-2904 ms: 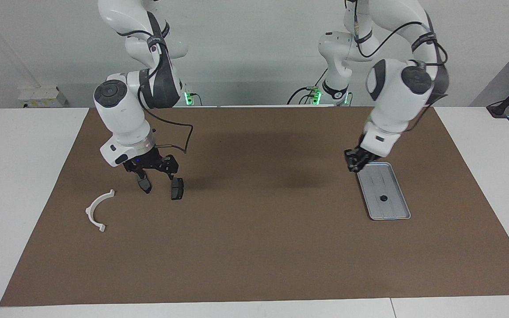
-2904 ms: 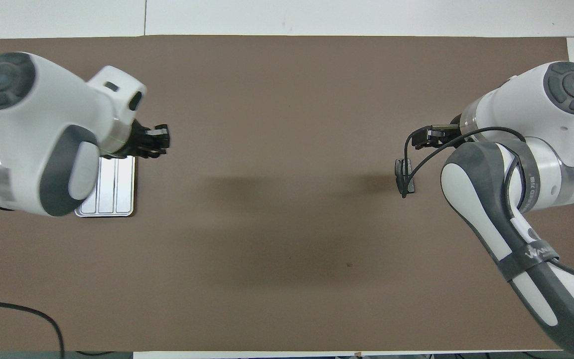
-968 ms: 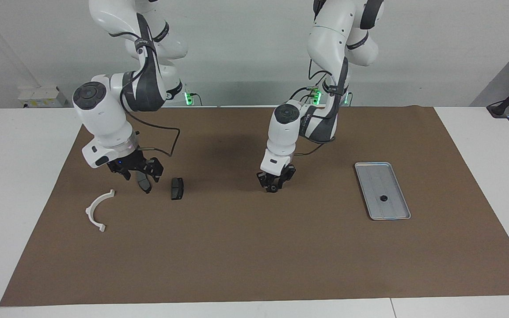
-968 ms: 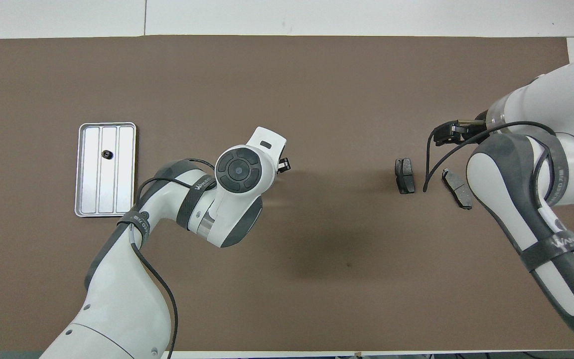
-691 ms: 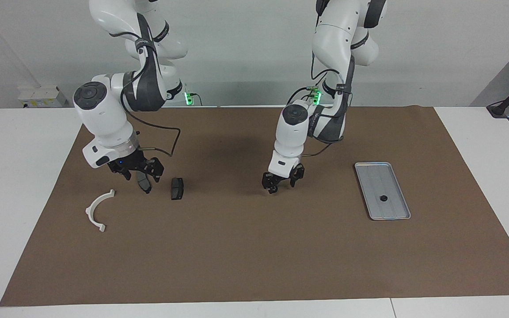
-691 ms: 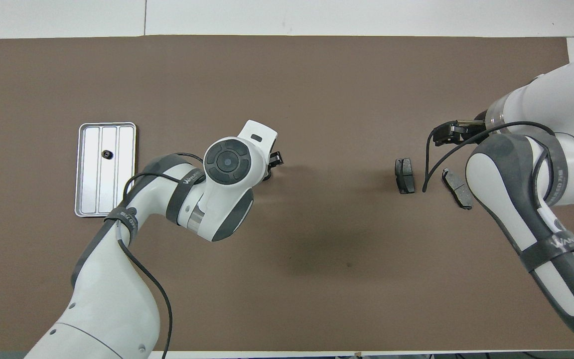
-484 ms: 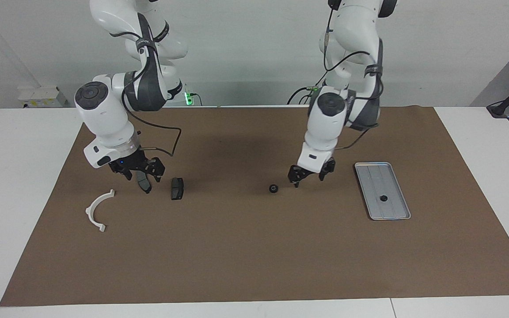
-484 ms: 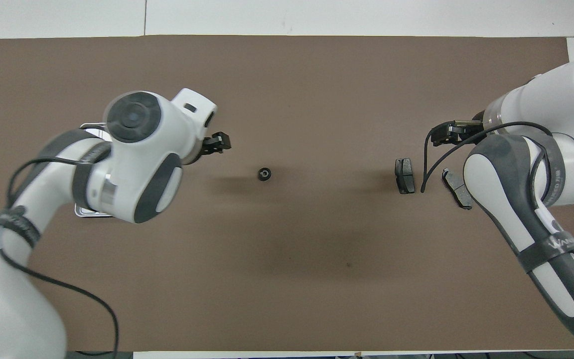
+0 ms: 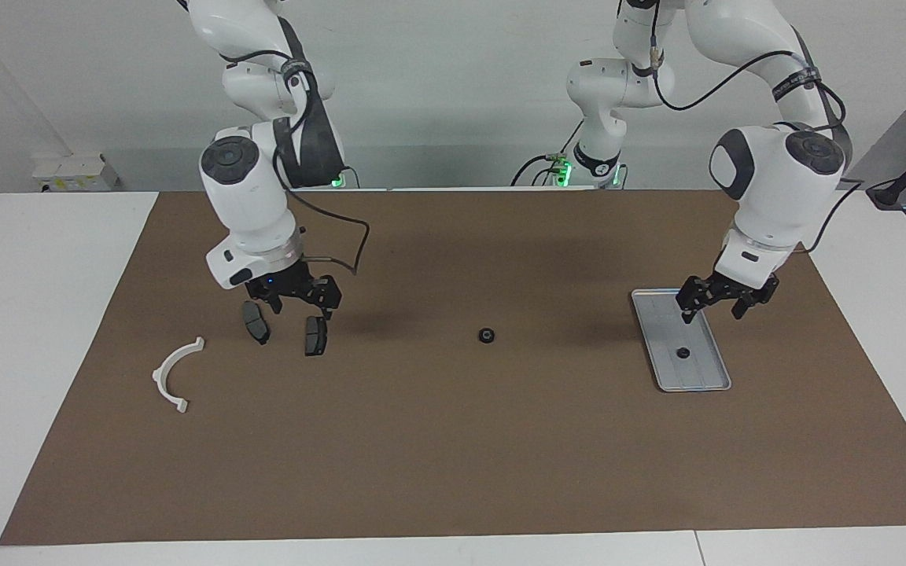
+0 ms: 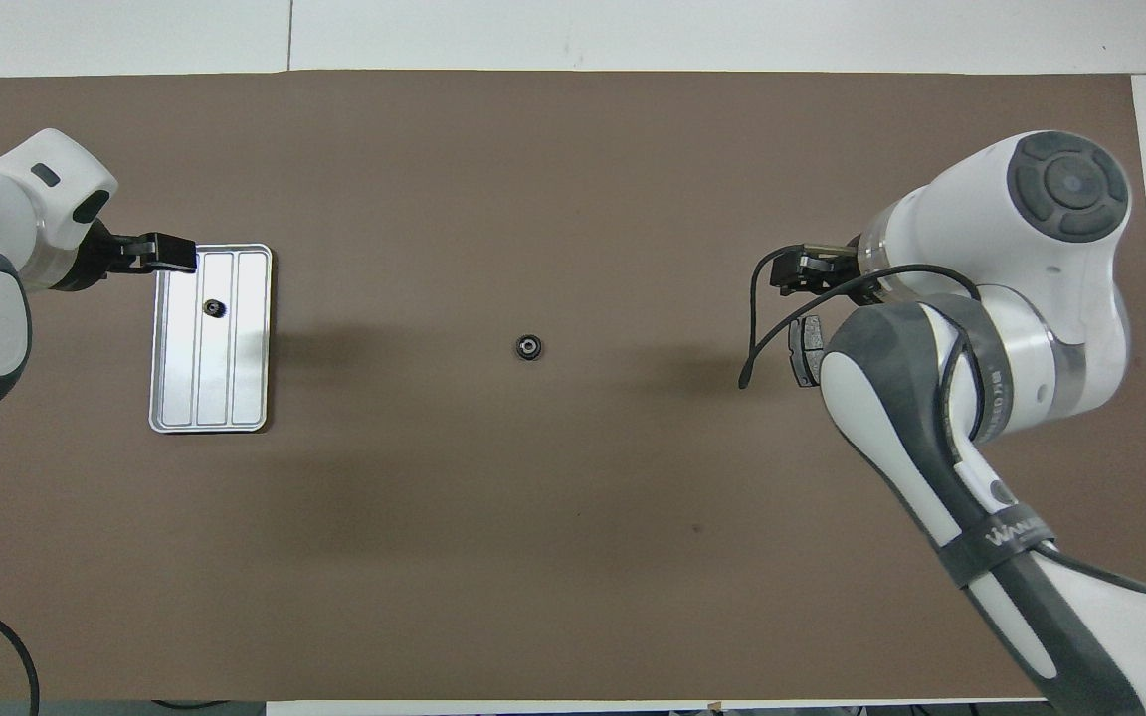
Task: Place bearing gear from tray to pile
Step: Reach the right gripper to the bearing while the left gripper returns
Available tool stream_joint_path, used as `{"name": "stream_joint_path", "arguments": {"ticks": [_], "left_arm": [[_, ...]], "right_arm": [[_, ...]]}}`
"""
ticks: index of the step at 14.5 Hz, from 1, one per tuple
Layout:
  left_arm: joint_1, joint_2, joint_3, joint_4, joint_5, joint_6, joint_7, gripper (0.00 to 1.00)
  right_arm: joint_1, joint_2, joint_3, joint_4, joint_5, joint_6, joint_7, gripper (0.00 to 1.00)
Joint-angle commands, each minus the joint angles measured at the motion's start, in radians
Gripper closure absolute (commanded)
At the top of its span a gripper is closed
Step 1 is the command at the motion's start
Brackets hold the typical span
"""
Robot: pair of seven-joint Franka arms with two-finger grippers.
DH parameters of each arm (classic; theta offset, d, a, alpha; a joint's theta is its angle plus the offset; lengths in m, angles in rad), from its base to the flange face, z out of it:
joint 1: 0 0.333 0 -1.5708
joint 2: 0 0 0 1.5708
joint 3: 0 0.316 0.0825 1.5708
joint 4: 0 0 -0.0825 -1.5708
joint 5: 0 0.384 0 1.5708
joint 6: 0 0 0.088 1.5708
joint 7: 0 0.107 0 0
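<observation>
Silver tray (image 9: 716,376) is seen at right of the facing frame, on the brown mat (image 9: 453,440) that covers the surface. One small black bearing gear (image 9: 682,352) is left in the tray, on its middle strip. A second bearing gear (image 9: 486,336) is seen on the mat at frame centre, between tray and pile, touching neither.

Left gripper (image 9: 714,306) is held in the air over the tray's top edge; jaws are spread wide, nothing is held.

Right gripper (image 9: 296,297) is held just above the two dark brake pads (image 9: 255,322) (image 9: 314,336) at centre-left of the facing frame; jaws are spread wide, nothing is gripped. White half-ring bracket (image 9: 173,374) is seen lower left of the pads, apart from them.

In the overhead frame, only one brake pad (image 10: 806,351) shows beside the right arm (image 10: 971,398). Writing is visible on that arm's dark band at lower right, too small to be read with certainty.
</observation>
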Motion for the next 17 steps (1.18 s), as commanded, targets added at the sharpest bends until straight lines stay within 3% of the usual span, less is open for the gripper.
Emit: {"name": "stream_joint_path", "arguments": {"ticks": [1, 6, 10, 14, 17], "left_arm": [[0.006, 0.053, -0.016, -0.022, 0.005, 0.076, 0.015, 0.0], [0.006, 0.1, -0.018, -0.111, 0.002, 0.212, 0.02, 0.01], [0.016, 0.129, -0.016, -0.129, 0.002, 0.249, 0.022, 0.03], [0.043, 0.137, -0.018, -0.155, 0.002, 0.261, 0.043, 0.05], [0.044, 0.137, -0.018, -0.197, 0.002, 0.275, 0.048, 0.07]], "right_arm": [[0.066, 0.054, 0.0, 0.065, 0.008, 0.013, 0.12, 0.04], [0.196, 0.169, -0.002, 0.193, -0.01, 0.003, 0.343, 0.05], [0.284, 0.247, -0.005, 0.266, -0.018, -0.013, 0.455, 0.04], [0.373, 0.419, -0.003, 0.444, -0.109, -0.08, 0.603, 0.04], [0.403, 0.48, -0.006, 0.49, -0.116, -0.07, 0.639, 0.04]]}}
